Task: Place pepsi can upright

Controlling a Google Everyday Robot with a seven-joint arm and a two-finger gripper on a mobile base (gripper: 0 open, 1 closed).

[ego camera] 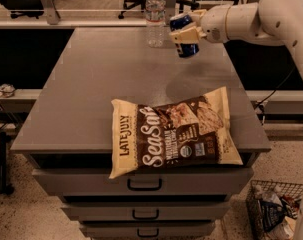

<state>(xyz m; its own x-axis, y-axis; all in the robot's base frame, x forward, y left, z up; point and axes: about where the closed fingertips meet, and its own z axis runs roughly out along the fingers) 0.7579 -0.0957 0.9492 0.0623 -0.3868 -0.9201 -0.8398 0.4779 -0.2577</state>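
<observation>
Dark blue aluminium pepsi can (189, 49) is hanging above the grey tabletop (101, 84), just beside the clear plastic water bottle (155, 16), with my white two-finger gripper (183, 34) pinching its middle. I am judging this the carrying step. Its long axis is leaning, top toward the upper left, so I am planning to straighten it, then lower.

The chip bag (176, 134) on the desk (86, 84) reads "LATE JULY" and "Sea Salt". The end effector (185, 33), above the desk's far right, grips the pepsi can (190, 49), whose lettering is illegible.
</observation>
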